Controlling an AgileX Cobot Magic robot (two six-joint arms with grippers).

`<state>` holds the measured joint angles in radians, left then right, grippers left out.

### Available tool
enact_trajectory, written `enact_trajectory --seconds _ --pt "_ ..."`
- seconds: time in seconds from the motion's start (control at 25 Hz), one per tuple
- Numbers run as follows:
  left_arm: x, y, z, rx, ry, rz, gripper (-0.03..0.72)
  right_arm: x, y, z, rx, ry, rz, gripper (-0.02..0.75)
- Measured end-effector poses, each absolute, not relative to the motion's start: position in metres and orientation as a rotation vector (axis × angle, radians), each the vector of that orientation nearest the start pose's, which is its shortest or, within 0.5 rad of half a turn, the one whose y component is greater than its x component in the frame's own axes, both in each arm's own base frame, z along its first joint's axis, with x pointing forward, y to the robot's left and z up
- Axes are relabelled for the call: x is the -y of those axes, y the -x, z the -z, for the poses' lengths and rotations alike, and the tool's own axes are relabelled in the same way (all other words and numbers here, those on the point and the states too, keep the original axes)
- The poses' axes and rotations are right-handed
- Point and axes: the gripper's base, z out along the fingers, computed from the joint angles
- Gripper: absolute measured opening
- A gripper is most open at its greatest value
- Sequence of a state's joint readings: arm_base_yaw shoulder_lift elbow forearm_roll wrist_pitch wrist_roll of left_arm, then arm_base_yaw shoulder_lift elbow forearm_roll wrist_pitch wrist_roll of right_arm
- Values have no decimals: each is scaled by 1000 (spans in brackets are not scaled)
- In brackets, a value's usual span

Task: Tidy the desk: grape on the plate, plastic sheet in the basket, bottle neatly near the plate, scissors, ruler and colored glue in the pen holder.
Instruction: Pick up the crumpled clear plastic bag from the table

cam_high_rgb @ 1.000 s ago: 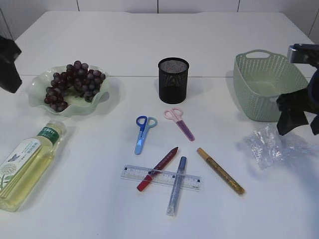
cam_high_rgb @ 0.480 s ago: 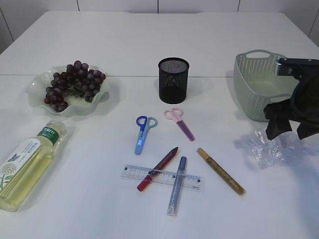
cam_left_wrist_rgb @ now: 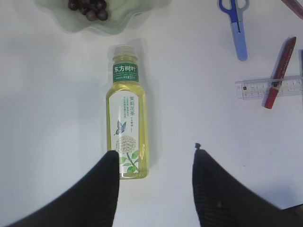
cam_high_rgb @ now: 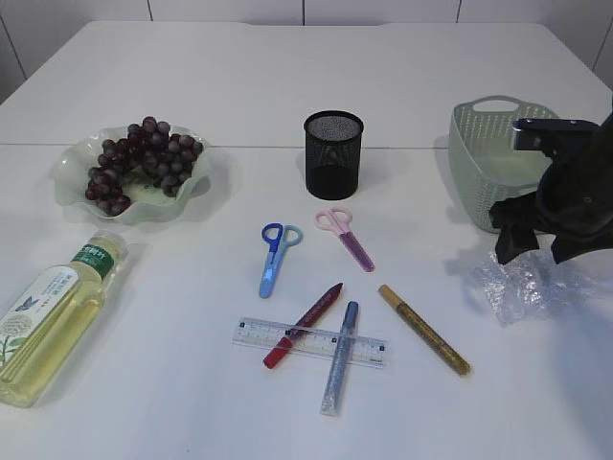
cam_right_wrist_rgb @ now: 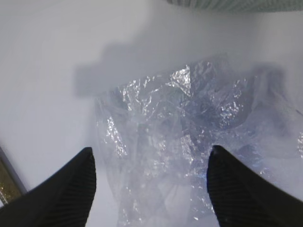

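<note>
Leftmost, near the table's (cam_high_rgb: 287, 77) left edge, the bottle (cam_high_rgb: 48, 316) lies flat below the plate (cam_high_rgb: 72, 187) of grapes (cam_high_rgb: 144, 158); the left gripper (cam_left_wrist_rgb: 154, 177) hovers half-open over its base, gripping nothing. Toward the right edge, the right gripper (cam_right_wrist_rgb: 149, 182) spreads wide, empty, above the crumpled plastic sheet (cam_high_rgb: 527, 283) before the basket (cam_high_rgb: 469, 163).

grapes (cam_high_rgb: 144, 158): dark bunch on the ruffled plate (cam_high_rgb: 72, 158), beyond the left gripper (cam_left_wrist_rgb: 154, 163)
bottle (cam_left_wrist_rgb: 128, 125): yellow tea, lying flat, base between the left gripper's spread fingers
plastic sheet (cam_right_wrist_rgb: 189, 142): crumpled, clear, directly under the right gripper (cam_right_wrist_rgb: 151, 163)
basket (cam_high_rgb: 479, 163): green, just beyond the right gripper
pen holder (cam_high_rgb: 333, 153): black mesh, upright
scissors (cam_high_rgb: 273, 254), ruler (cam_high_rgb: 311, 342), glue pens (cam_high_rgb: 421, 328): flat, between both grippers
</note>
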<state>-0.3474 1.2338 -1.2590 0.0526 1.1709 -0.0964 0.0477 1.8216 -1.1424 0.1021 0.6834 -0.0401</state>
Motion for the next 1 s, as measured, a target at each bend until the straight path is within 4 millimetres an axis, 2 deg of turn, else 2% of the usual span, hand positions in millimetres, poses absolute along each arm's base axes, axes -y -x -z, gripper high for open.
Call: enact_trajectory --seconds 0.56,0.76,0.84,1.0 --pt "75 -222 -373 -2612 -342 68 361 -23 -362 -147 -2917 23 -109 547" --pt "75 -222 -373 -2612 -342 66 361 -24 -364 -145 -2907 9 -120 544" --pt "75 -222 -373 -2612 -342 66 361 -24 -364 -145 -2901 1 -127 517" --pt "74 -221 -373 -2614 -342 63 361 -25 -364 -146 -2898 -5 -132 373"
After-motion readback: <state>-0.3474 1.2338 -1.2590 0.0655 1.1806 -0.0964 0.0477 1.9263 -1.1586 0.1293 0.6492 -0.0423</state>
